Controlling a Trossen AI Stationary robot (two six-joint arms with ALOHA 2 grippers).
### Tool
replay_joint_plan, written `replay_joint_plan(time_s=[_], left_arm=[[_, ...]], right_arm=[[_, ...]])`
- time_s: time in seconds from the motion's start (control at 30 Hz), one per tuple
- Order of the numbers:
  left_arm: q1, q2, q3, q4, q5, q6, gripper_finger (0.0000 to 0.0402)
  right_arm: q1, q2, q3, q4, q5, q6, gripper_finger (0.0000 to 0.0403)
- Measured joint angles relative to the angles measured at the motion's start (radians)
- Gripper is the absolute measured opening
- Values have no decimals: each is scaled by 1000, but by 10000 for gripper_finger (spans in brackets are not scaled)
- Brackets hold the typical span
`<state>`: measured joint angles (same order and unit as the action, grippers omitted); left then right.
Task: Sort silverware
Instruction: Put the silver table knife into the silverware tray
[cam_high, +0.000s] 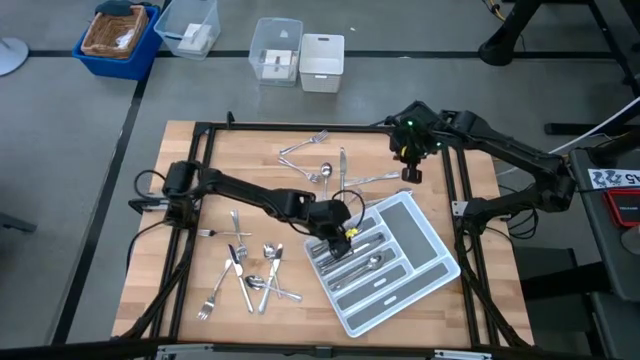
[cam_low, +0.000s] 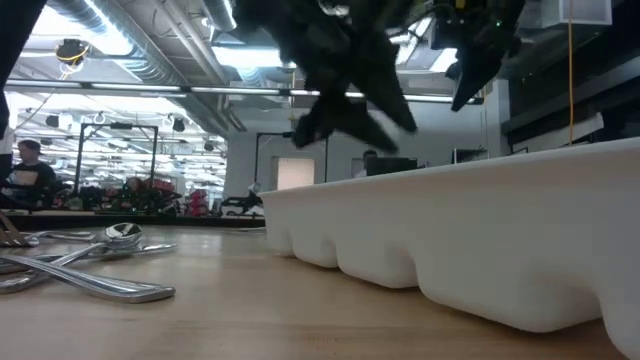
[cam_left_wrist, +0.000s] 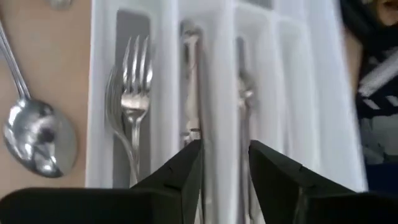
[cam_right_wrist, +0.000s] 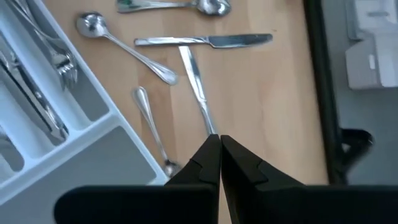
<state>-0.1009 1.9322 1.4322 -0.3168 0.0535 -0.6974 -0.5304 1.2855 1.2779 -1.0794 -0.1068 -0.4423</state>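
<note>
Grey plastic tray (cam_high: 425, 240) lies slanted toward the desk's right front part, a few pieces already in its slots. The left gripper (cam_left_wrist: 224, 163) hangs over the tray's far-left part with its fingers parted and nothing visibly between them; a knife (cam_left_wrist: 194, 93) lies in the slot right under the tips, a fork (cam_left_wrist: 134, 87) one slot over. My worry is that if the fingers go down among the slot walls, a sideways pull could drag the tray or flip the knife across a divider.

The right gripper (cam_right_wrist: 219, 155) is pinched closed and empty above the desk's right rear part, over loose knives (cam_right_wrist: 205, 41). More silverware (cam_high: 245, 272) is heaped near the left front edge, crossed and overlapping, so one pick may lift or scatter its neighbours.
</note>
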Motion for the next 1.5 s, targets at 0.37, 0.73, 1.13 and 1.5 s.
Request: replay_joint_plan(time_s=[0.37,0.73,1.13,1.5], left_arm=[[111,-265,0,-345,-2,280,104],[306,-389,-1,-494,1,522,104],[521,-335,-2,-475,74,567,104],[670,-320,-2,-574,74,535,104]], right_arm=[[0,7,-178,154,-17,0,14],[0,41,-299,344,1,147,14],[0,201,-299,432,9,229,57],[0,389,-298,782,-70,895,128]])
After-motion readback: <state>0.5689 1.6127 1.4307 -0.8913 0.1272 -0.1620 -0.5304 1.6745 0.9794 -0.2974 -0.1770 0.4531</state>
